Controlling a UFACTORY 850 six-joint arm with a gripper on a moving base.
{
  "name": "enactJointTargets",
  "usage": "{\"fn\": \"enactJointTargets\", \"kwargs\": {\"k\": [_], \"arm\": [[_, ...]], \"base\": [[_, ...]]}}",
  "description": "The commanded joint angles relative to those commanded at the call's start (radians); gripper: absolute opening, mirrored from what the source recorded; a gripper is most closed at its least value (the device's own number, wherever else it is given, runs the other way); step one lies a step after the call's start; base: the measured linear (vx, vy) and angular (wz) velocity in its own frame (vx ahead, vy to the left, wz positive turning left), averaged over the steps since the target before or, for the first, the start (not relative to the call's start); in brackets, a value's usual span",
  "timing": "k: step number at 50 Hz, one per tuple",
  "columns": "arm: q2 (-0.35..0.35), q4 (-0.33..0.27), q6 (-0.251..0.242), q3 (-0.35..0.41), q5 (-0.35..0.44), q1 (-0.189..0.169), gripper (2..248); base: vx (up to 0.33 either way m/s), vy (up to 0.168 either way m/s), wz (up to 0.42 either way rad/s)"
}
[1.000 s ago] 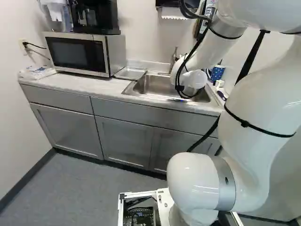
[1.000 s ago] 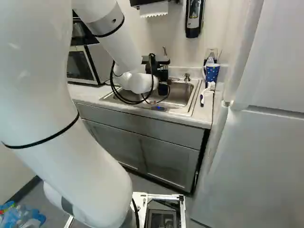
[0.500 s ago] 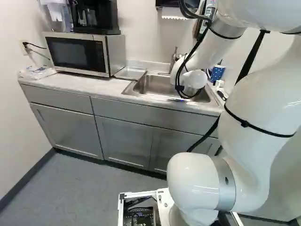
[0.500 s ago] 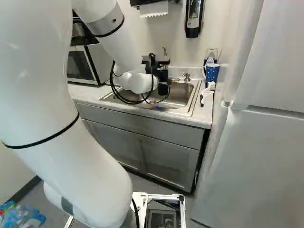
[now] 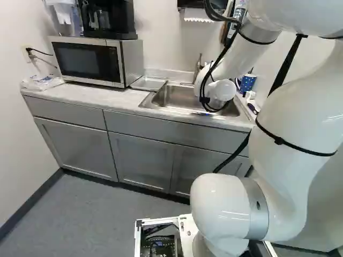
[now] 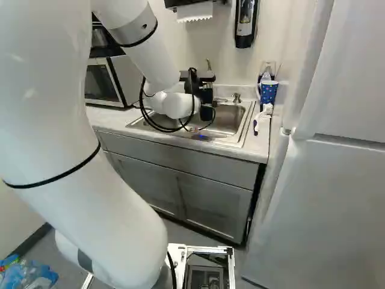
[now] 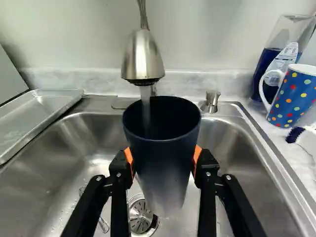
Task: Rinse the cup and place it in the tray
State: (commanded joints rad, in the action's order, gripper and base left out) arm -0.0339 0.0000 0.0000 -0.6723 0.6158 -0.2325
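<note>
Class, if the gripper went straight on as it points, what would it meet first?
The cup held in the gripper would lead, probably to the sink's back rim or the faucet; depth is unclear.

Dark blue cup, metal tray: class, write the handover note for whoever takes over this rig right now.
Gripper: shut on the tall, dark blue cup, mouth up over the steel sink.
Done: cup gripped under the silver metal faucet; water running into it.
Left: finish rinsing, probably empty it, then place it in the shallow metal tray beside the sink.
</note>
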Motion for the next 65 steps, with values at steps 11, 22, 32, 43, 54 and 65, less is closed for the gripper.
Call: {"fn": "enactJointTargets", "kwargs": {"k": [11,22,32,43,54,65], "arm": [[0.0,0.0,0.0,0.0,0.0,0.0,126],[-0.014,0.0,0.0,-0.014,0.0,0.002,126],[-0.039,0.0,0.0,-0.04,0.0,0.005,126],[-0.049,0.0,0.0,-0.051,0.0,0.007,126],[-0.049,0.0,0.0,-0.051,0.0,0.007,126],[-0.049,0.0,0.0,-0.051,0.0,0.007,126]], "base": [[0.0,0.0,0.0],[0.0,0.0,0.0],[0.0,0.0,0.0],[0.0,0.0,0.0],[0.0,0.0,0.0],[0.0,0.0,0.0]]}}
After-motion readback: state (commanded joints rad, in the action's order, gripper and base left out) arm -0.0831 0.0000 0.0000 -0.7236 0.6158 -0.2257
